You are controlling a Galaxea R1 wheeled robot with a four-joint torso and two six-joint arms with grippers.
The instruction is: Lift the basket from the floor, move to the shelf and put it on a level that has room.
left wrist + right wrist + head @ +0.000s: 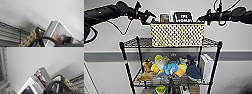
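Observation:
The cream checkered basket with its dark rim sits on the level, the top wire tier of the black shelf, toward its right half. Books and boxes stand upright inside it. My left gripper is at the basket's upper left corner and my right gripper at its upper right corner, both level with the rim. The left wrist view has the woven side and rim close by, with a book above. In the right wrist view the basket and its books appear.
The tier below holds colourful plush toys and a white box. More items sit on a lower tier. A pale wall stands right behind the rack. The left part of the top tier is bare grid.

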